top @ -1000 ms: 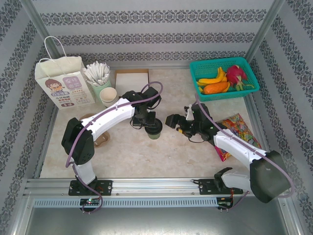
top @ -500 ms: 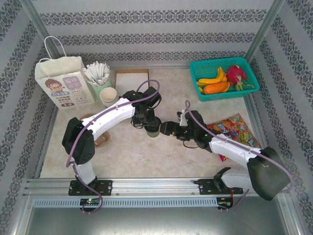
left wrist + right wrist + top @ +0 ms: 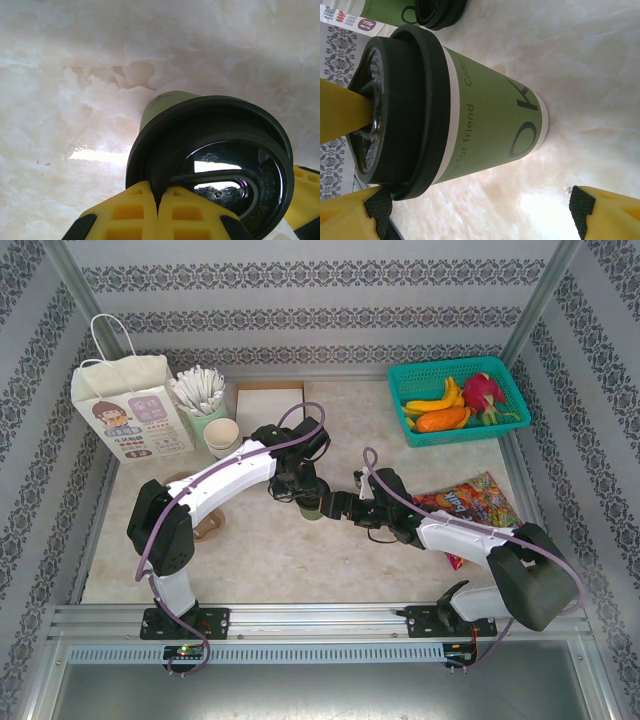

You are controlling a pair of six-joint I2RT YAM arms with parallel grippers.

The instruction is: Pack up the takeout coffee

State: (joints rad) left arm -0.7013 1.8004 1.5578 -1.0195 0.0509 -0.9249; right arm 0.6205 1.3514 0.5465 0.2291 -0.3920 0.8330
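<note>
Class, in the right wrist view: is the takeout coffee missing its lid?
No, the takeout coffee wears its black lid, seated on the rim.

The top camera looked down from high above and behind both pairs of jaws. Each wrist camera sat close behind its own jaws, facing the takeout coffee (image 3: pixel 313 506), which all three views shared.

One takeout coffee (image 3: pixel 485 115), one paper bag (image 3: pixel 130 410), one teal basket (image 3: pixel 465 435).

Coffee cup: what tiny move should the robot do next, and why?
Probably close the right hand on the coffee cup, on its green side: its open fingers stand either side of it, while the left hand just presses on the top of the black lid.
</note>
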